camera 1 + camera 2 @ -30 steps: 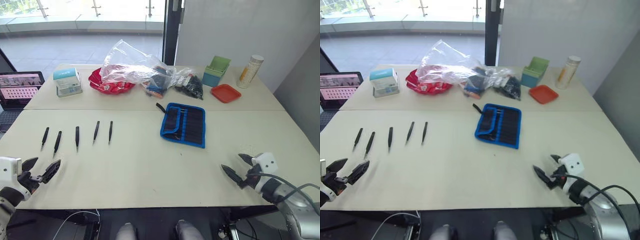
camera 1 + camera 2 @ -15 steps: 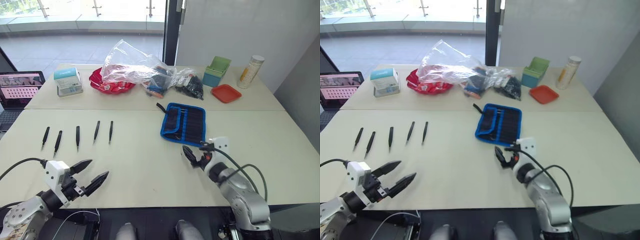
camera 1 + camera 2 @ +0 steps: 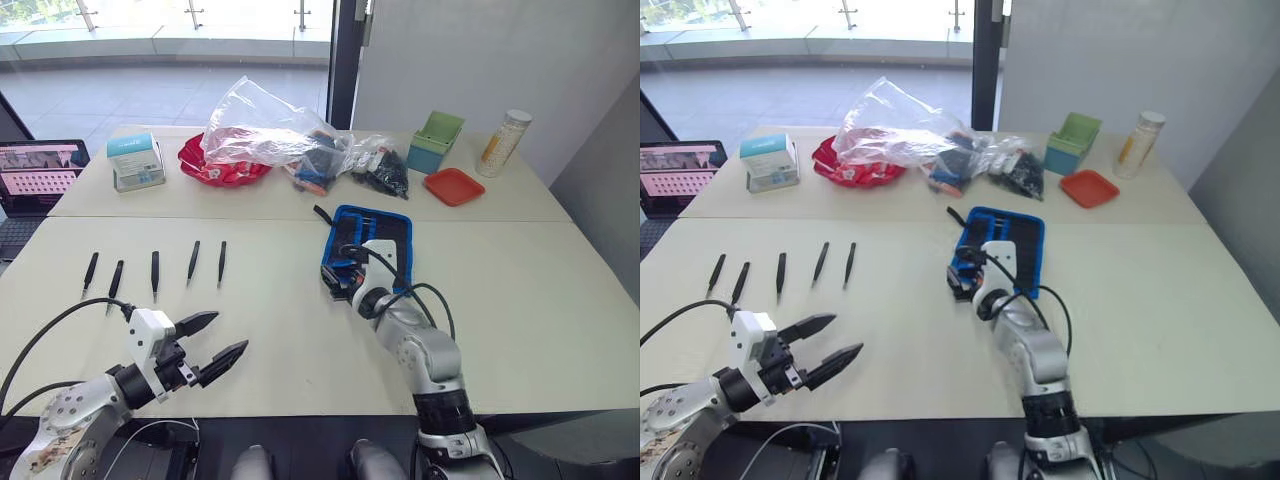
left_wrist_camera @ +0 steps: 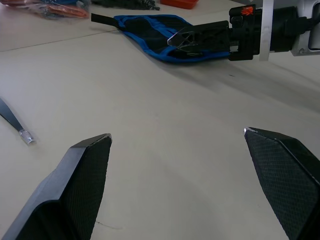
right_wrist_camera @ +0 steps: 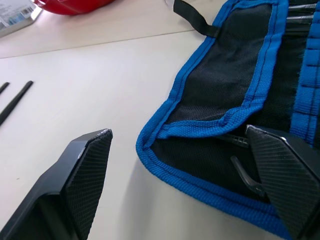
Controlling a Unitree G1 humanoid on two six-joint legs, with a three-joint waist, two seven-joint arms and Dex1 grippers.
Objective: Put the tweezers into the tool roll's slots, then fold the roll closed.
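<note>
While the right gripper [image 3: 338,283] hangs with its fingers spread wide at the near left corner of the tool roll [image 3: 372,246], one finger over the blue edging and the other over bare table [image 3: 520,300], the roll lies open and flat. The five tweezers [image 3: 154,273] lie in a row well to the left, untouched. The left gripper [image 3: 215,340] hovers over the near table, fingers parted, holding nothing.

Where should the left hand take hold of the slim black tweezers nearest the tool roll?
Grip the slim black tweezers mid-shaft, coming straight down, fingers closing across the narrow width. It lies flat, running away from the robot, with bare table either side. The left hand is open.
</note>
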